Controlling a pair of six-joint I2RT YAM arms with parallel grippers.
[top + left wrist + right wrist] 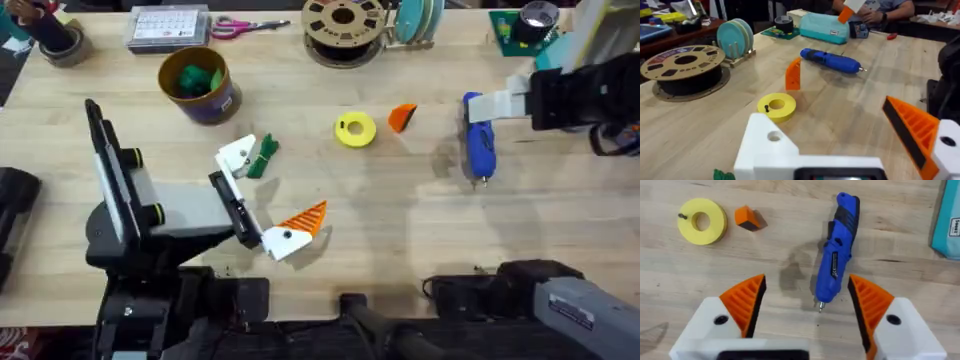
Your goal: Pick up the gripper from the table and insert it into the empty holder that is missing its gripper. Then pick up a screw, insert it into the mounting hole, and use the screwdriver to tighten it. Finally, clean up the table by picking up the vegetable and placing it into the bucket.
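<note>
Gripper, the orange wedge, lies on the desk just beside the yellow disc, with the screwdriver near it. The left pincer stands apart; one finger is a bare white holder, beside the vegetable. The right pincer is spread wide above the screwdriver's tip. The bucket holds green lumps.

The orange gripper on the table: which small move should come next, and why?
Probably the right gripper, open above the screwdriver, should shift toward the orange gripper beside the yellow disc and come down on it. The left arm's holder is bare, with an empty mounting hole, so the loose gripper must go in first.
</note>
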